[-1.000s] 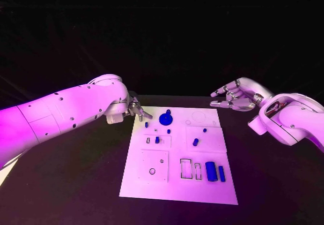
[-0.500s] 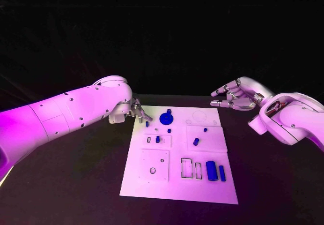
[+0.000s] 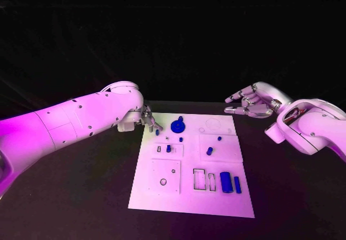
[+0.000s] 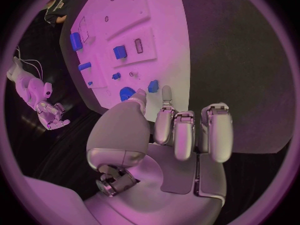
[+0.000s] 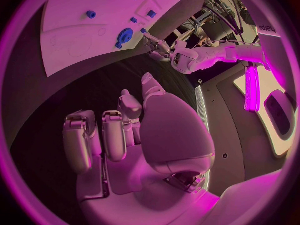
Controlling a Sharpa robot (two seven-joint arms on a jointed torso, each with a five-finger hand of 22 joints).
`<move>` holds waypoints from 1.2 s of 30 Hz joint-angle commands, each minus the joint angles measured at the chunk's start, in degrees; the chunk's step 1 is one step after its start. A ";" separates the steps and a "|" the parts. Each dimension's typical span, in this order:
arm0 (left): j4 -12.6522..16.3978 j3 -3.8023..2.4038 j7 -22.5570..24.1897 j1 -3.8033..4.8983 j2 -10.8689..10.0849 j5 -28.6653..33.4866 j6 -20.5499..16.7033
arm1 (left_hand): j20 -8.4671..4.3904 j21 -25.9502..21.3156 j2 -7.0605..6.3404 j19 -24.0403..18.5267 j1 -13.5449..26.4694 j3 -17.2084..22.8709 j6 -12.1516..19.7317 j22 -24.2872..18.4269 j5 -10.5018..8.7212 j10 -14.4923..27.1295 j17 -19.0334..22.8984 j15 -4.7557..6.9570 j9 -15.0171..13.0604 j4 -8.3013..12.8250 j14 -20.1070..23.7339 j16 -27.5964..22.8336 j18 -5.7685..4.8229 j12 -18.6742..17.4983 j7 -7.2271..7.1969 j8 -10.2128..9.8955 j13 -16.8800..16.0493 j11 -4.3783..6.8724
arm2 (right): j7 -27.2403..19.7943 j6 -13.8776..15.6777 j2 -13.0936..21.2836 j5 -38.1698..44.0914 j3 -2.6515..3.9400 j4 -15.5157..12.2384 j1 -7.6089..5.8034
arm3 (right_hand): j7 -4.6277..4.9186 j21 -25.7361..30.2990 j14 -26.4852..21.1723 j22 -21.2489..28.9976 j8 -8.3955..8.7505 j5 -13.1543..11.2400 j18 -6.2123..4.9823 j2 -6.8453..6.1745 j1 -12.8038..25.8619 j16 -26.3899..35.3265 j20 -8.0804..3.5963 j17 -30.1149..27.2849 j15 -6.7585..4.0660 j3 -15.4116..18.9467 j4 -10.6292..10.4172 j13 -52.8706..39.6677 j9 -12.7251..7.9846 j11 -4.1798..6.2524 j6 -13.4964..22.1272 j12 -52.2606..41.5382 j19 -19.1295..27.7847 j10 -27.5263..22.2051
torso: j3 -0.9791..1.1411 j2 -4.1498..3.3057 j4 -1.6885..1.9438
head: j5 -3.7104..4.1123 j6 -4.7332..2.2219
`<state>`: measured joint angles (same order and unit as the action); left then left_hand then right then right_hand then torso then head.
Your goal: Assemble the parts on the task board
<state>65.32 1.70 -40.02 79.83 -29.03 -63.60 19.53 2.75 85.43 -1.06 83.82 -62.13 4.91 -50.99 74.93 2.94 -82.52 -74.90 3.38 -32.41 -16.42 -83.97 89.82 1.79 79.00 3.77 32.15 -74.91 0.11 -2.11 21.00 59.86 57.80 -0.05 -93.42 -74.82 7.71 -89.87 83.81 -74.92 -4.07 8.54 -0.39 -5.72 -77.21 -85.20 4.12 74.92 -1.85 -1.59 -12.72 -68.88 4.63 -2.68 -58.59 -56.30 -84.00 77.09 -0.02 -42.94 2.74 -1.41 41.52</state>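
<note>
Hovering at the far left corner of the white rectangular task board [image 3: 189,196], the silver left hand [image 3: 148,120] has its fingers loosely apart and holds nothing, fingertips near a small blue peg [image 3: 157,132] just inside the board's left edge. A round blue gear-like disc [image 3: 177,126] sits beside it. Way off past the board's far right corner, the silver right hand [image 3: 252,104] hangs apart too, empty. Two long blue bars [image 3: 230,183] lie near the right edge. Bare black table [image 3: 79,200] flanks both long sides.
</note>
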 commanded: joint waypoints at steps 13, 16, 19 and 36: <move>-1.13 0.23 0.06 -0.58 1.28 -0.41 0.31 | -0.50 0.34 0.97 3.68 -1.41 -0.03 -0.26 8.36 0.22 -0.04 -15.10 0.61 -0.02 0.26 -6.03 0.18 -0.27 0.27 -0.12 0.78 -3.19 0.39 | -0.38 -0.42 -0.16 0.22 0.00 -0.04 0.03 | -0.03 -0.13 4.54 -15.08 -0.09 0.21 0.39 0.39 0.16 0.30 0.49 7.99 0.36 0.36 -0.14 -0.01 -0.07 -0.02 0.47 0.07 -6.00 -0.21 | -0.01 -0.03 0.04 | 0.15 0.18; -1.21 0.25 0.05 -0.62 1.37 -0.39 0.09 | -0.53 0.35 1.34 3.69 -1.96 0.12 -0.27 8.38 0.22 -0.04 -15.10 0.64 -0.06 0.40 -6.03 0.18 -0.27 0.27 -0.16 1.00 -3.18 0.42 | -0.37 -0.46 -0.17 0.22 0.00 -0.03 0.03 | -0.03 -0.13 4.54 -15.08 -0.09 0.21 0.39 0.39 0.16 0.30 0.49 7.99 0.36 0.36 -0.14 -0.01 -0.07 -0.02 0.47 0.07 -6.00 -0.21 | -0.01 0.03 0.03 | 0.10 0.18; -1.26 0.27 0.07 -0.65 1.45 -0.28 -0.31 | -0.56 0.35 1.75 3.69 -2.41 0.26 -0.23 8.40 0.23 -0.04 -15.10 0.67 -0.09 0.47 -6.03 0.18 -0.28 0.27 -0.18 1.19 -3.18 0.45 | -0.36 -0.50 -0.19 0.22 0.00 0.00 0.03 | -0.03 -0.13 4.54 -15.08 -0.09 0.21 0.39 0.39 0.16 0.30 0.49 7.99 0.36 0.36 -0.14 -0.01 -0.07 -0.02 0.47 0.07 -6.00 -0.21 | -0.02 0.01 -0.01 | 0.09 0.16; -1.44 0.29 1.82 -0.67 1.39 3.15 -3.86 | -1.13 0.21 6.12 3.59 -14.31 9.57 1.86 8.31 0.16 0.26 -15.10 1.24 -0.55 8.29 -6.03 0.18 -0.24 -0.01 -0.76 2.66 -2.97 1.03 | -0.20 -1.03 -0.36 0.22 0.00 0.25 0.03 | -0.03 -0.13 4.52 -15.08 -0.08 0.48 0.39 0.50 -0.01 0.37 0.48 7.91 0.35 0.57 -0.11 0.09 -0.08 -0.02 0.50 0.20 -6.00 -0.29 | -0.01 0.02 0.04 | 0.15 0.40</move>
<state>63.90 2.01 -39.59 79.16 -27.66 -62.63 17.47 2.12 85.42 3.71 84.03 -74.63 13.68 -49.48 74.91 2.76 -82.20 -74.94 4.20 -32.56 -8.65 -83.96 89.82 1.79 79.39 3.15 34.25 -75.39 0.84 -2.11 20.89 59.59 57.80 -0.05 -93.20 -74.81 7.71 -89.87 83.81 -74.95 -4.07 8.86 -0.39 -5.72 -77.21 -85.20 4.11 74.90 -1.85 -1.35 -12.96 -68.88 4.63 -2.68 -58.59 -56.30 -84.00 77.09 -0.04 -42.93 2.74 -1.26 41.83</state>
